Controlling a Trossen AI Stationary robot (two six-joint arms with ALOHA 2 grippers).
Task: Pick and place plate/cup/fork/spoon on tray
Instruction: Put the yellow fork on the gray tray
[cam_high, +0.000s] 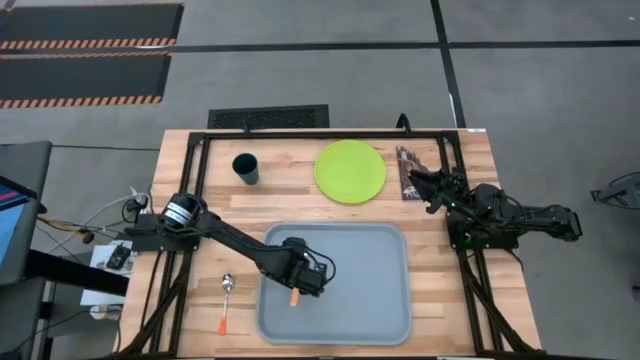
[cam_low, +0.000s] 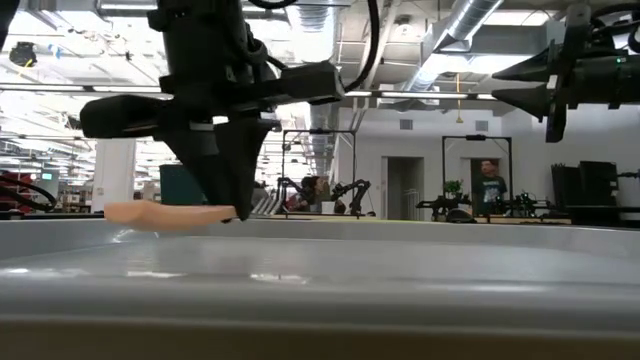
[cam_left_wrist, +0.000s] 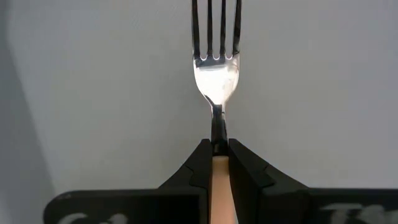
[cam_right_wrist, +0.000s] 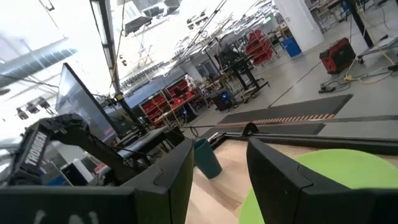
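Orange-handled, the fork is sitting clamped between the jaws of the left gripper, its long axis running straight out ahead of them, tines leading. It is hovering low over the tray, possibly already touching. The right gripper is waiting with jaws parted, the plate lying just ahead of them
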